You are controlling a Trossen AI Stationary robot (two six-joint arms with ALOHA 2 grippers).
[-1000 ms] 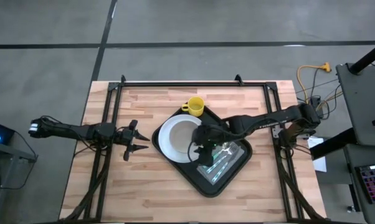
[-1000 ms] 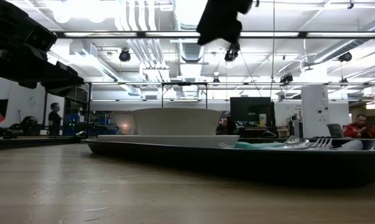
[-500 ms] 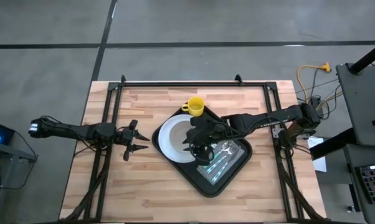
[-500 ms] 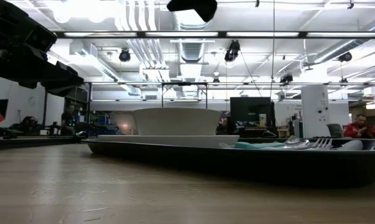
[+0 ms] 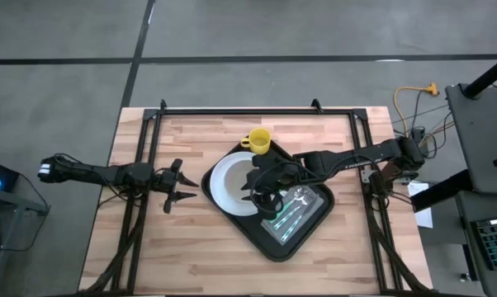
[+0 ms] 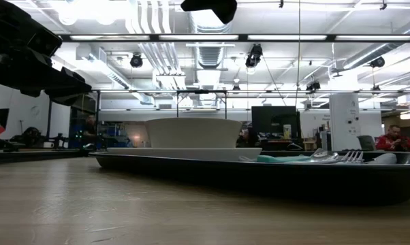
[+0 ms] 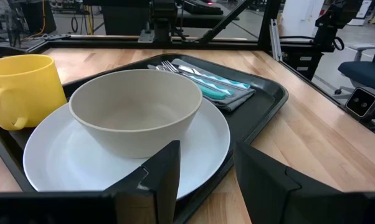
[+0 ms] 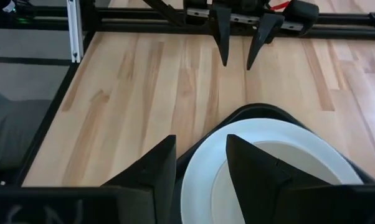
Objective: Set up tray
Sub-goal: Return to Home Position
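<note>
Tray (image 5: 275, 250): table (image 5: 191, 256) centre, sits diamond-wise. On it: white plate (image 5: 222, 186) carrying bowl (image 7: 135, 112); yellow mug (image 5: 258, 141) at plate's 1 o'clock; napkin with cutlery (image 5: 296, 208) at plate's 4 o'clock. Right end effector (image 5: 253, 188) above plate, fingers spread, empty. Left end effector (image 5: 182, 187) at tray's 9 o'clock, off tray, fingers spread.

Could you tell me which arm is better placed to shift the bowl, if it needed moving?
The right, I'd say: the right gripper hangs open over the plate holding the bowl on the tray, while the left gripper is open beside the tray, farther off.
</note>
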